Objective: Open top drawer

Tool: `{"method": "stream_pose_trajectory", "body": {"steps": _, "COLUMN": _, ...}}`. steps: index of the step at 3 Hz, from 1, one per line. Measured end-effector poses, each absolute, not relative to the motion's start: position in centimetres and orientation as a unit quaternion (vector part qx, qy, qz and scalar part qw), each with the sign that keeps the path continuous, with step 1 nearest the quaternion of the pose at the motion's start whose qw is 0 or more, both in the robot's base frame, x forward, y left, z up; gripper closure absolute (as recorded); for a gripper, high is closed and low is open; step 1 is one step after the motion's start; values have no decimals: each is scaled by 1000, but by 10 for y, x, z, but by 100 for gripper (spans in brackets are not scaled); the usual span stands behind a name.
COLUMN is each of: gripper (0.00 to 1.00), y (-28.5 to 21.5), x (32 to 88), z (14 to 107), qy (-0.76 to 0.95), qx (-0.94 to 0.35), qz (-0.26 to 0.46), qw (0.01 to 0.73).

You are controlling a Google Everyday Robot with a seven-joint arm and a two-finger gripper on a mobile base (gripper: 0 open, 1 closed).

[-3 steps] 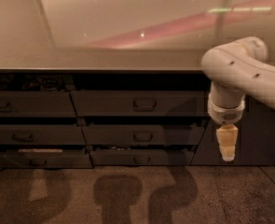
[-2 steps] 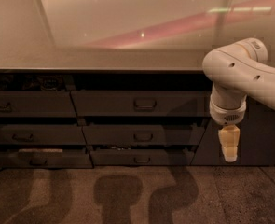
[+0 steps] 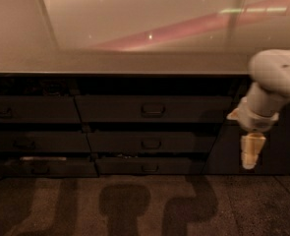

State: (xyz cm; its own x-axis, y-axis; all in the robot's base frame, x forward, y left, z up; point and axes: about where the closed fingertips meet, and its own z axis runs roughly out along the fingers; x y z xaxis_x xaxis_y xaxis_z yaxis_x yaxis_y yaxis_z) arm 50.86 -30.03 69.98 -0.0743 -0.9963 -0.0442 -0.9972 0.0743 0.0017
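Observation:
The top drawer is the wide dark grey front in the middle column, just under the counter. It has a small loop handle at its centre and sits flush with the fronts around it. My gripper hangs pointing down from the white arm at the right. It is in front of the dark panel to the right of the drawers, below the top drawer's level and well right of the handle. It touches nothing.
The pale countertop overhangs the drawers. Two lower drawers stack beneath the top one, and a left column of drawers stands beside them. A pale strip shows on the bottom left drawer. Arm shadows fall on the floor.
The arm and gripper have shifted to the right and slightly down. The drawers have not moved.

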Motion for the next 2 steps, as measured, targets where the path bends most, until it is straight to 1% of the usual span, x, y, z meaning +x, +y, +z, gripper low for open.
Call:
{"method": "stream_pose_trajectory", "body": {"steps": 1, "gripper": 0, "y": -310, "x": 508, "z": 700, "qy": 714, "qx": -686, "qz": 97, "qw": 96}}
{"method": "stream_pose_trajectory", "body": {"steps": 2, "gripper": 0, "y": -304, "x": 515, "z": 710, "qy": 690, "qx": -704, "qz": 106, "qw": 126}}
